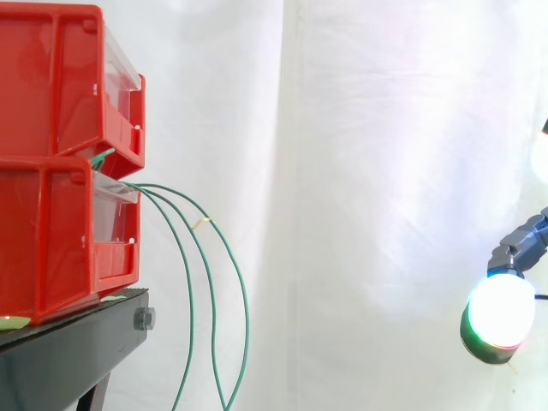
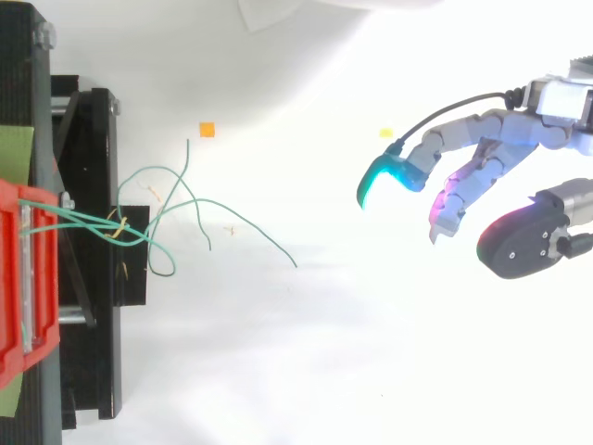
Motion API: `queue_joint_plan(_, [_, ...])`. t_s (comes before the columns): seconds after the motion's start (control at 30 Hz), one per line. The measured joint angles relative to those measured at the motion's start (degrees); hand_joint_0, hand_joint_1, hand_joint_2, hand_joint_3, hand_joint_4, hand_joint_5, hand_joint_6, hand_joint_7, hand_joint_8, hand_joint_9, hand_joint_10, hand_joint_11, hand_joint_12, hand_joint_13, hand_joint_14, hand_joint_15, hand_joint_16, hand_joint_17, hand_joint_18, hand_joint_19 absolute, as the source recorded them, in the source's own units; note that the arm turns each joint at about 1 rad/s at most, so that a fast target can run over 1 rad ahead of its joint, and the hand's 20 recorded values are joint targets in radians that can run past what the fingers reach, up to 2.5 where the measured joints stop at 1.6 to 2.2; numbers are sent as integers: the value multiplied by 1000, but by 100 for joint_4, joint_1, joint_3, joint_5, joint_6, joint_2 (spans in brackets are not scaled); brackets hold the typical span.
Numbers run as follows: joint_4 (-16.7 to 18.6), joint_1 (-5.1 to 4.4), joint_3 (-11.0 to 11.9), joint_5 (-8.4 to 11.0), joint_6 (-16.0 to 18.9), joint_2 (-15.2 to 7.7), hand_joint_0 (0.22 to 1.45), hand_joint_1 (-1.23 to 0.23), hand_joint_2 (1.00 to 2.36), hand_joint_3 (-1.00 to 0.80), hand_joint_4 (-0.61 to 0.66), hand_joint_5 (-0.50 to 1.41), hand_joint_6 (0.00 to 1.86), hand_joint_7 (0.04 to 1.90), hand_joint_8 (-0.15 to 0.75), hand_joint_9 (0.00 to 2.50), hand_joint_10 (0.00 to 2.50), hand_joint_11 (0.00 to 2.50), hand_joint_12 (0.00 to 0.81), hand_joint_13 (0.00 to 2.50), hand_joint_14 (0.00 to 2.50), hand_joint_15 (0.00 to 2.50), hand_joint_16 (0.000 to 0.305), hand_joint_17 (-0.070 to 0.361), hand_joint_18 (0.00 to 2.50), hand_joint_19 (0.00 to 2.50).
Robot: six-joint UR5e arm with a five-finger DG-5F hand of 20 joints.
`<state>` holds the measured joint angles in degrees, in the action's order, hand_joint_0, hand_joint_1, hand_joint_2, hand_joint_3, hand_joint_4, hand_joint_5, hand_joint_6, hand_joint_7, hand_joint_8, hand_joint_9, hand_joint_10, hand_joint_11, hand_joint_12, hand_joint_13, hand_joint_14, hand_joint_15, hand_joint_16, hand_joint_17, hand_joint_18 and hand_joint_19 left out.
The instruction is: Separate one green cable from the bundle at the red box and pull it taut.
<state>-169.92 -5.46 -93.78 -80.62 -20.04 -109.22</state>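
Several thin green cables [image 1: 214,257] come out between the two stacked red boxes [image 1: 60,163] at the left and hang down in loops in the side view. From above, the green cables [image 2: 157,222] fan out from the red box [image 2: 18,278] with loose ends lying to the right. My hand [image 2: 482,176] is at the far right, well apart from the cables, open with relaxed, spread fingers and holding nothing. One glowing fingertip [image 1: 501,312] shows at the right edge of the side view.
The red boxes rest on a black stand [image 1: 77,342], whose black frame [image 2: 93,260] runs along the left in the top view. A small orange marker [image 2: 207,130] and a yellow one [image 2: 386,133] lie on the white floor. A white curtain hangs behind.
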Motion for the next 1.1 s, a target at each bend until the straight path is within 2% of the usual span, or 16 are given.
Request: queue_joint_plan(1.1, [-1, -2, 0, 1, 0, -1, 536, -224, 1000, -500, 236, -208, 502, 661, 300, 906, 14, 466, 388, 838, 16, 489, 45, 102, 718, 712])
